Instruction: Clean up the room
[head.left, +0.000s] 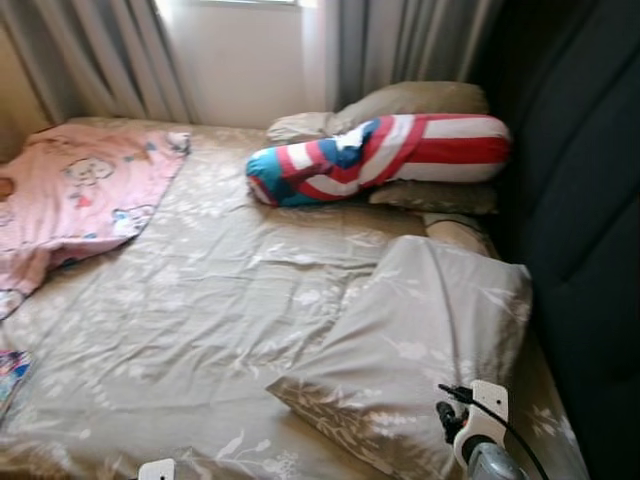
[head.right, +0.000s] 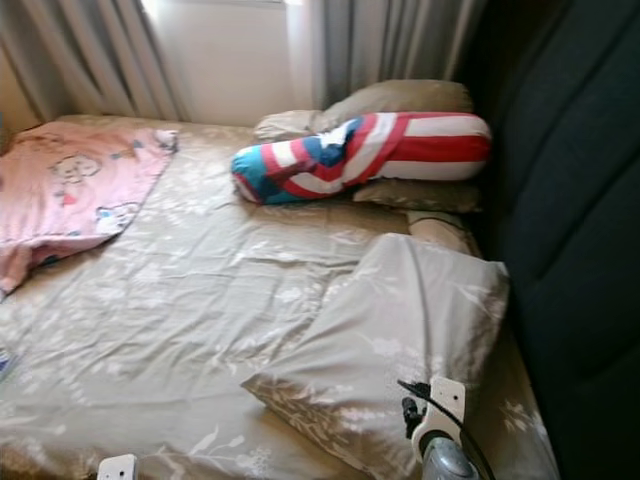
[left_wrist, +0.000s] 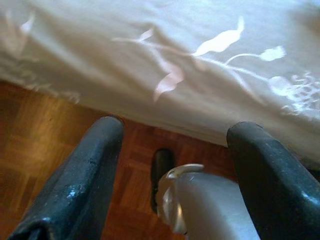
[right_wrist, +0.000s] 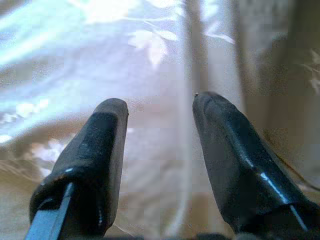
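Bed (head.left: 200, 300), seen from its side, awaiting tidying: a beige pillow (head.left: 420, 350) lies askew near the dark headboard (head.left: 580, 220), a striped bolster (head.left: 385, 155) rests on two pillows by the curtains (head.left: 110, 55), and a pink blanket (head.left: 80, 195) sits crumpled at the far left. The right gripper (right_wrist: 160, 150), fingers spread and empty, hovers over what is probably the pillow, plausibly to straighten it. The left gripper (left_wrist: 175, 170), also spread, hangs at the mattress edge above the wooden floor (left_wrist: 40, 130).

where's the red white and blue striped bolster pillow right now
In the left eye view the striped bolster lies at the bed's far right, resting across the beige pillows near the curtains.
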